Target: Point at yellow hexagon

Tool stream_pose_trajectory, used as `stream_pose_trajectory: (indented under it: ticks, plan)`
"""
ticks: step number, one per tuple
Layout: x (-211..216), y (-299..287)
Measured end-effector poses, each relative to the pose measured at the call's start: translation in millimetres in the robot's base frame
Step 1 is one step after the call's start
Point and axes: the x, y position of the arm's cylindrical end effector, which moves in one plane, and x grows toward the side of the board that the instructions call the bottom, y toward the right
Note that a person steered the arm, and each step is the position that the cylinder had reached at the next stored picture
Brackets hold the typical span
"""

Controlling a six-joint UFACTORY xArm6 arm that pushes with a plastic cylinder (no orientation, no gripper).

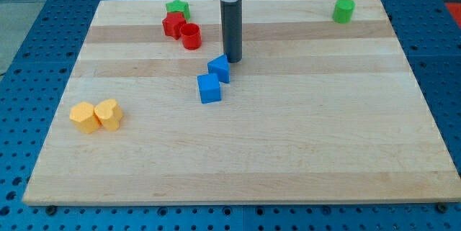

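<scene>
You are looking down at a pale wooden board (288, 152) made of glued strips with visible grain, lying on a blue perforated metal table (29, 58). The blocks all look like smooth, matte plastic. The yellow hexagon block (83, 117) sits toward the view's left edge, at about eight o'clock from the board's middle, touching a second yellow block (109, 114) with a rounded, heart-like outline just to its three o'clock side. Near the middle, two blue blocks stand close together: an angular blue block (220, 68) and, at its seven o'clock, a blue cube (209, 88). Up at eleven o'clock from the centre you see a red star-like block (173, 25) touching a red cylinder (191, 37), with a green star-like block (177, 8) just behind them. A green cylinder (344, 10) stands alone at the one o'clock corner.

The dark rod hangs straight down, upright (there is no pincer on this arm, so no open or closed state to report). My tip (232, 60) rests just at one o'clock of the angular blue block, near touching it, and well apart from the yellow hexagon block.
</scene>
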Motion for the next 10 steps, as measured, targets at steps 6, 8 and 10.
stream_pose_trajectory:
  ticks: [6, 8, 10]
  plan:
    - [12.0, 53.9]
    - [53.2, 117.4]
    - [221.1, -19.2]
